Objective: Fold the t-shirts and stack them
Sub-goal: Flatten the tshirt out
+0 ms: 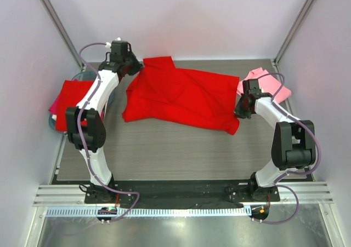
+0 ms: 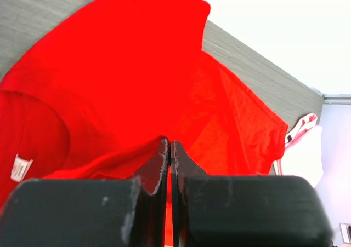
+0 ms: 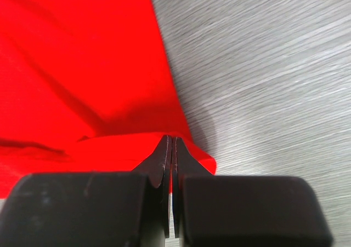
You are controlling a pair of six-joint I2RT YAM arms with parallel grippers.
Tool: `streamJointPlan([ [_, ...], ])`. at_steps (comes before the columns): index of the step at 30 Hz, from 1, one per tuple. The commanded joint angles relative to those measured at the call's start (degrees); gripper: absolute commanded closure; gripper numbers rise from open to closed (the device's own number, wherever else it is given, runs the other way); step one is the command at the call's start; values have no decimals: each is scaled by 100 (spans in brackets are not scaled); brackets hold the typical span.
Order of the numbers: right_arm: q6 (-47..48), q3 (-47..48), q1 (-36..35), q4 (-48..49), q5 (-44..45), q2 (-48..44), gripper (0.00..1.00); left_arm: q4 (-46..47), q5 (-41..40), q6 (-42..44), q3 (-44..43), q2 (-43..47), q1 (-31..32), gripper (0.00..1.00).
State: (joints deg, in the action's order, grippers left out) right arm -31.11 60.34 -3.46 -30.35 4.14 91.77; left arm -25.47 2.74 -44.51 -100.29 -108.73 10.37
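**Red tee stretched between both pincers**

The red t-shirt lies mid-desk, rumpled, its long axis running left to right. The left pincer is pressed together on cloth at the far-left end. The right pincer is pressed together on a folded edge at the near-right corner. The cloth lies inward from each pincer, toward the centre, and each arm is nearest its own end. My judgement is that any fold turns on carrying one end across this axis. The pink t-shirt sits just beyond the right arm, untouched.
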Motion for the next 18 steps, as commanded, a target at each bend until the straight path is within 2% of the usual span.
streamJointPlan([
  [1,62,181,135,161,-1,-300,99,175,147,57,-377,-122,-26,100],
  [9,44,163,197,275,-159,-423,99,166,358,-49,-965,-491,-35,100],
  [13,61,58,180,494,-799,-327,99,-158,245,-66,-1142,-527,-44,100],
  [14,88,66,153,599,-1088,-230,99,-212,183,-101,-1090,-440,-53,100],
  [18,132,356,-267,530,-1109,332,99,77,-159,-330,-212,298,-228,100],
])
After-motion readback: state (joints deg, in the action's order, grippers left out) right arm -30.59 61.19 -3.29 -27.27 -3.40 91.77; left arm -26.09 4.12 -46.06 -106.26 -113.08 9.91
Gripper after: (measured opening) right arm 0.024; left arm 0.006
